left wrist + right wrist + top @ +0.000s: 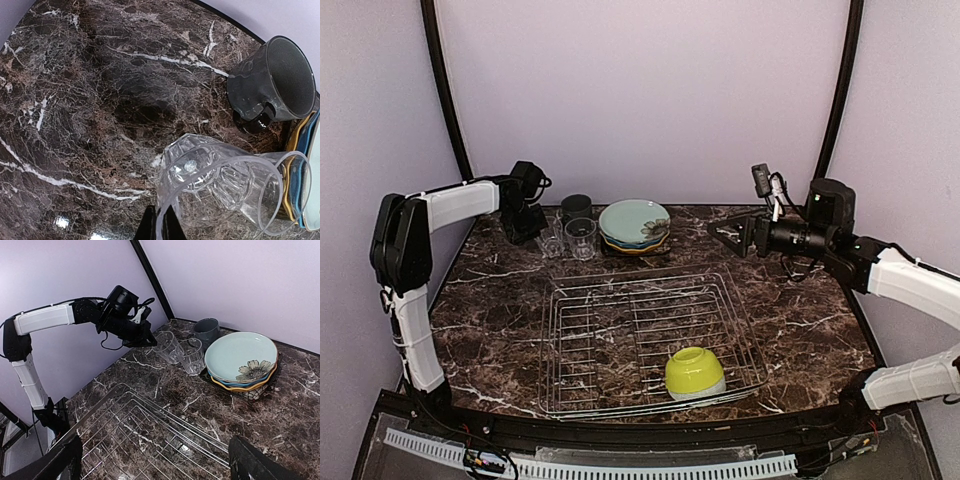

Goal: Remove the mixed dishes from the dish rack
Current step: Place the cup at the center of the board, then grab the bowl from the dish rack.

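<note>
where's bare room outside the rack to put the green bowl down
Bare marble lies right of the dish rack, with a narrower strip left of it. The back left is crowded: mug, two glasses, plates, left end effector.

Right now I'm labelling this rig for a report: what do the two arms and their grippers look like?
Both arms pair rounded white link covers with black joint housings. The left arm trails loose black cables at its wrist; the right arm carries a small camera there. The left gripper and right gripper are black, two-fingered.
</note>
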Available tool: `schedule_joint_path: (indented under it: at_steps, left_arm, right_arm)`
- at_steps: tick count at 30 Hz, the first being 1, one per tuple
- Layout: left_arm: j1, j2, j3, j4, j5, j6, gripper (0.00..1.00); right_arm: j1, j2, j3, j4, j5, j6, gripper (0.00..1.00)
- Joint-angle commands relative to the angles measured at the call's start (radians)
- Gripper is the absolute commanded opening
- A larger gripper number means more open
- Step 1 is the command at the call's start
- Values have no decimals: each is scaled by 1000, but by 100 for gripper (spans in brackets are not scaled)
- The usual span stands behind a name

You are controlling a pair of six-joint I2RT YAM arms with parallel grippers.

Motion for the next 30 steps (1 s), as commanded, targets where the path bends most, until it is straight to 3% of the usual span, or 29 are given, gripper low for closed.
schedule_joint_path:
  at_steps: [1, 8, 15, 20, 22, 23, 25, 30]
  left_arm:
    - [5, 11, 35, -21, -11, -19, 4]
    - [5, 20, 44, -22, -3, -17, 17]
    - [5, 11, 72, -46, 12, -11, 32]
    - [-2, -52, 50, -12, 20, 12, 50]
    - [-18, -95, 15, 32, -19, 43, 66]
    - [-27, -128, 0, 47, -39, 74, 80]
    - [-55, -174, -40, 90, -97, 123, 96]
    - [-116, -271, -133, 193, -172, 204, 99]
  right_arm:
    - [-5, 5, -9, 21, 8, 2, 99]
    - [-4, 2, -2, 6, -5, -6, 99]
    - [-4, 2, 58, -116, -53, -63, 99]
    - [1, -4, 84, -224, -89, -99, 99]
    - [6, -6, 90, -259, -103, -108, 99]
    - [10, -4, 99, -284, -106, -118, 99]
    - [29, 6, 127, -350, -104, -142, 99]
    - [120, 35, 208, -512, -43, -206, 99]
